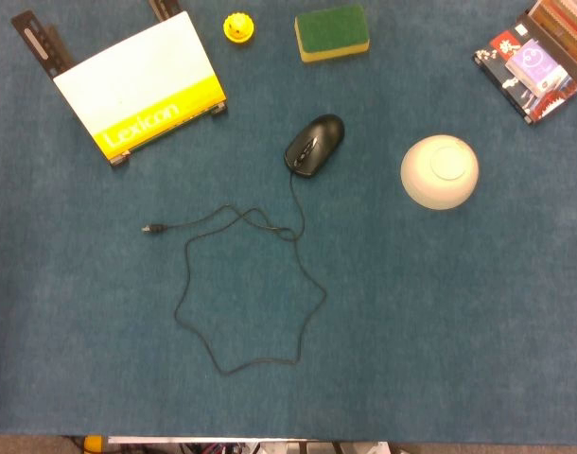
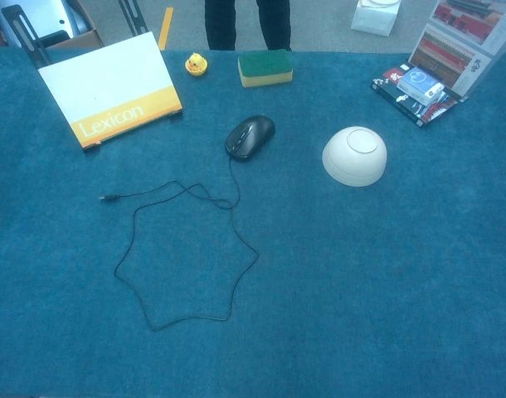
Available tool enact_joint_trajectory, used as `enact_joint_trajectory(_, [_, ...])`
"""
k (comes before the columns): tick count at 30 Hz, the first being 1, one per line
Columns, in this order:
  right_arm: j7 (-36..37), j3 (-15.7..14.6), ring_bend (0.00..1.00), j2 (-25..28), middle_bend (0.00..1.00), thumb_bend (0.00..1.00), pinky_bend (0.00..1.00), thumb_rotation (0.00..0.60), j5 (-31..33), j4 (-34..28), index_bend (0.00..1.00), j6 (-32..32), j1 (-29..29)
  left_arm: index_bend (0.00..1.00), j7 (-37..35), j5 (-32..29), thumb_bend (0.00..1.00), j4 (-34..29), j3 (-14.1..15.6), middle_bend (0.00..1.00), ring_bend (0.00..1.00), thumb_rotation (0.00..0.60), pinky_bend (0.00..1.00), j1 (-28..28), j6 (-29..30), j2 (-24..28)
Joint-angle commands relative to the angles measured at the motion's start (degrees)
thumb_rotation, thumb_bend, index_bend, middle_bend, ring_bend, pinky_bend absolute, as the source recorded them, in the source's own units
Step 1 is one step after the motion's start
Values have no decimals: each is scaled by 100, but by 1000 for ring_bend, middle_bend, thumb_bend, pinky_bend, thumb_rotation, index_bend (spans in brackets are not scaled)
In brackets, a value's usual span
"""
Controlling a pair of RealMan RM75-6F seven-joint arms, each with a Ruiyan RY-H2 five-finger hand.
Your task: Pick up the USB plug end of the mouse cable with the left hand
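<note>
A black mouse [image 1: 315, 144] [image 2: 250, 136] lies on the blue table cloth near the middle back. Its thin black cable [image 1: 241, 293] [image 2: 187, 257] runs toward me, makes a wide wavy loop and comes back to the left. The cable's USB plug end [image 1: 152, 228] [image 2: 108, 197] lies flat on the cloth at the left, pointing left. Neither of my hands shows in the head view or the chest view.
A white and yellow Lexicon book [image 1: 142, 85] [image 2: 110, 89] leans on a black stand at the back left. A yellow duck [image 1: 237, 26] [image 2: 196, 64] and a green sponge [image 1: 332, 32] [image 2: 265, 68] sit at the back. An upturned white bowl [image 1: 440, 171] [image 2: 355, 155] and some boxes [image 1: 536, 61] [image 2: 419, 86] are right.
</note>
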Motion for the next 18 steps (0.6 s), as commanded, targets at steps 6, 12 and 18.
enact_joint_trajectory(6, [101, 10, 201, -118, 305, 150, 114, 600, -69, 183, 513, -227, 196, 536, 17, -60, 244, 6, 40, 481, 335, 600, 493, 128, 52, -16])
enact_joint_trajectory(12, [119, 34, 201, -112, 305, 151, 114, 600, -85, 184, 513, -248, 257, 536, 32, -45, 244, -9, 41, 481, 335, 600, 493, 151, 41, -15])
enact_joint_trajectory(18, [21, 52, 201, -114, 305, 150, 114, 600, -43, 137, 513, -143, 210, 535, 85, 51, 244, -61, 81, 479, 335, 600, 493, 37, -185, -30])
